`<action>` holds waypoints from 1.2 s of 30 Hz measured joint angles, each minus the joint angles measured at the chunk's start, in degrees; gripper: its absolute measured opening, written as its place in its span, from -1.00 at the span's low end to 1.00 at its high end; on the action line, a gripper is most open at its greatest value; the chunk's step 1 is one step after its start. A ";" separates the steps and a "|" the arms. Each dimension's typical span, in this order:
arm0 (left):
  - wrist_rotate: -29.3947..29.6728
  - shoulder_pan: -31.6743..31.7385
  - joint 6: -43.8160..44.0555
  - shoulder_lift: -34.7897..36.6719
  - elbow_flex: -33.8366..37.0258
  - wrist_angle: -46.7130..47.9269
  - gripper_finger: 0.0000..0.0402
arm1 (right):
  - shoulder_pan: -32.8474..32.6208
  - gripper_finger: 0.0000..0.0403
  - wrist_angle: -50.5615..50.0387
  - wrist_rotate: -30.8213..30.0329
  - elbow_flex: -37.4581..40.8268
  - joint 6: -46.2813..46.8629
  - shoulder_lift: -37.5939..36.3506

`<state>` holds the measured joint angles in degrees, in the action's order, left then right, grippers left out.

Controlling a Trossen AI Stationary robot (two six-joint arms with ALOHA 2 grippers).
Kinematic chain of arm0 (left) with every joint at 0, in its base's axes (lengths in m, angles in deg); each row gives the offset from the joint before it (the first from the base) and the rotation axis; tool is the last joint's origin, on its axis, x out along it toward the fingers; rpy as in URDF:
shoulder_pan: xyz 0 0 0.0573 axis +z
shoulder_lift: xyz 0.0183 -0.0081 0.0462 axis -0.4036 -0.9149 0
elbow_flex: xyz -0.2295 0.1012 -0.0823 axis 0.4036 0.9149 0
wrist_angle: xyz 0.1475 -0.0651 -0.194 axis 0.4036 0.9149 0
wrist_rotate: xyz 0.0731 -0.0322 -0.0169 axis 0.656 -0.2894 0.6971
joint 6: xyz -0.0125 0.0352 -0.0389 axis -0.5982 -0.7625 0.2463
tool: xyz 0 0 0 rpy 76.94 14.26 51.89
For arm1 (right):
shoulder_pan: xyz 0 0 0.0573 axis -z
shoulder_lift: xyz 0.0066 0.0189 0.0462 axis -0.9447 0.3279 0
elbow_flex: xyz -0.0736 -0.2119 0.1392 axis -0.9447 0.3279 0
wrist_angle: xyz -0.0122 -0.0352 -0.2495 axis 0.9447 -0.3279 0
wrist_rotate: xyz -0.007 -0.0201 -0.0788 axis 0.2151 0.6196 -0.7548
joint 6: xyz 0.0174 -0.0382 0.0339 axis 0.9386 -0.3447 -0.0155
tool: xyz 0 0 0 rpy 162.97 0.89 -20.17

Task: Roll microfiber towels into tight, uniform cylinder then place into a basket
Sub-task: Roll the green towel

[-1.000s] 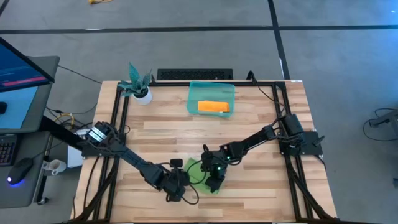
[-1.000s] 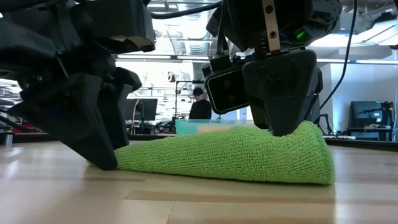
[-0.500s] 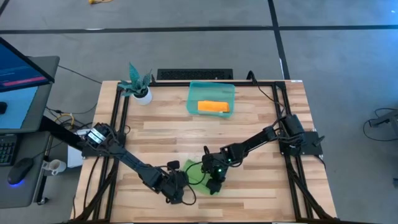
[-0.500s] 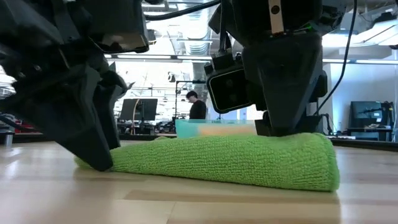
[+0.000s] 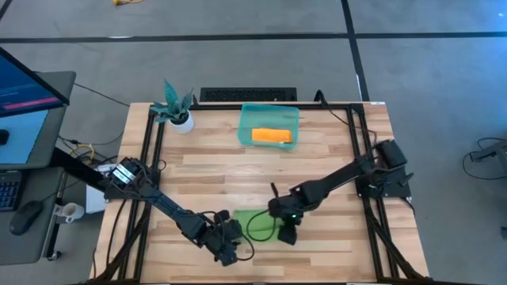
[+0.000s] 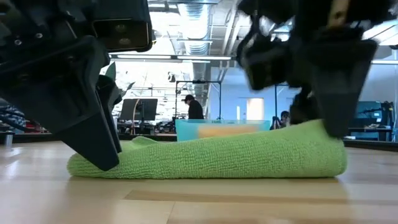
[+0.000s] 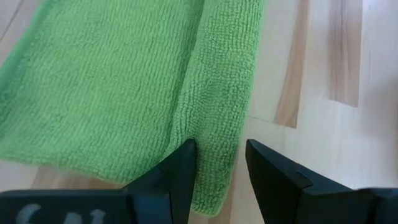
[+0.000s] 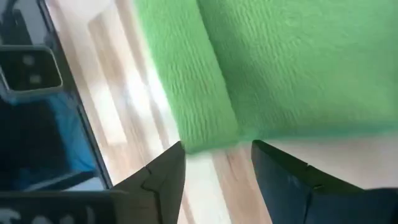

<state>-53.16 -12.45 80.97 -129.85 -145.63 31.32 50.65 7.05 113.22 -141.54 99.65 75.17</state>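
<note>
Green towel (image 5: pixel 257 223) lies near the front edge of the worktop (image 5: pixel 317 158), between the two grippers, partly rolled/folded. Long axis runs left-right across the worktop, parallel to the front edge. In the low view it shows as a long low roll (image 6: pixel 211 158), thicker at the right end, thin and tapering at the left.

Left gripper (image 5: pixel 227 247) at the towel's left end, low on the worktop. Fingers (image 7: pixel 177 171) a little apart, straddling the towel's folded edge; one finger tip lies on the cloth, the other on bare wood just beside it. Not clamped on anything.

Right gripper (image 5: pixel 287 232) at the towel's right end. Fingers (image 8: pixel 165 174) parted, the rolled end of the cloth sitting just ahead of the gap between them; no clear grip on it.

Orange towel (image 5: pixel 272 136) lies inside the basket (image 5: pixel 247 119) at the back centre of the worktop, long axis also left-right. Basket well apart from the green towel, bare wood between them. Potted plant (image 5: pixel 176 107) at back left corner, near the basket. Little worktop left in front of the green towel before the edge; open wood to its right and behind.
</note>
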 joint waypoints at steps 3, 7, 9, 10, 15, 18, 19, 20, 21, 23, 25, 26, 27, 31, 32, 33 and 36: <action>0.02 0.02 2.61 0.02 -0.01 -0.25 -0.32 | -1.03 0.01 -4.01 -5.54 -0.11 -2.72 -3.36; -0.04 0.09 5.21 0.02 -0.02 -0.46 -0.32 | -3.98 0.01 -7.54 -15.11 -0.11 -5.63 -6.46; -0.03 0.19 5.70 0.02 -0.02 -0.46 -0.32 | -6.60 0.02 -7.51 -20.54 -0.11 -7.75 -7.81; -0.07 0.26 5.71 0.03 -0.02 -0.49 -0.32 | -8.17 0.02 -6.31 -23.39 -0.23 -8.83 -8.13; -0.02 0.32 5.71 0.04 -0.02 -0.50 -0.32 | -16.15 0.01 -0.41 -37.56 -0.25 -14.37 -8.25; -0.06 0.44 5.71 0.04 -0.02 -0.51 -0.32 | -19.81 0.01 1.91 -45.02 -0.26 -19.16 -8.24; -0.04 0.44 5.71 0.04 -0.02 -0.52 -0.32 | -20.75 0.01 2.39 -47.33 -0.26 -20.87 -8.24; -0.04 0.44 5.71 0.04 -0.02 -0.52 -0.32 | -21.58 0.01 2.84 -49.76 -0.26 -22.44 -8.24; -0.04 0.44 5.71 0.04 -0.02 -0.55 -0.32 | -22.32 0.01 3.20 -51.76 -0.26 -24.04 -8.24; -0.02 0.44 5.71 0.04 -0.02 -0.55 -0.32 | -23.43 0.00 4.14 -54.70 -0.28 -27.21 -8.24; 0.00 0.44 5.71 0.04 -0.02 -0.55 -0.32 | -23.71 -0.01 5.54 -55.07 -0.32 -29.92 -7.77; 0.01 0.44 5.71 0.04 -0.02 -0.55 -0.32 | -23.54 -0.01 7.15 -54.86 -0.45 -30.71 -6.83; 0.01 0.44 5.71 0.04 -0.02 -0.55 -0.32 | -23.34 -0.02 8.40 -54.72 -0.50 -31.41 -5.70; 0.05 0.44 5.73 0.04 -0.02 -0.52 -0.32 | -23.51 -0.05 10.54 -54.81 -0.43 -34.68 -1.94; 0.07 0.44 5.73 0.04 -0.02 -0.54 -0.32 | -23.70 -0.07 10.33 -54.83 -0.42 -35.25 -1.17; 0.06 0.44 5.73 0.04 -0.02 -0.52 -0.32 | -23.91 -0.08 10.24 -54.72 -0.38 -35.61 -0.51; 0.06 0.44 5.73 0.04 -0.02 -0.54 -0.32 | -24.18 -0.14 10.38 -54.46 -0.37 -35.66 0.74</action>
<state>-53.10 -12.00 86.70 -129.80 -145.65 30.78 26.48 17.43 58.76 -141.91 63.99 75.92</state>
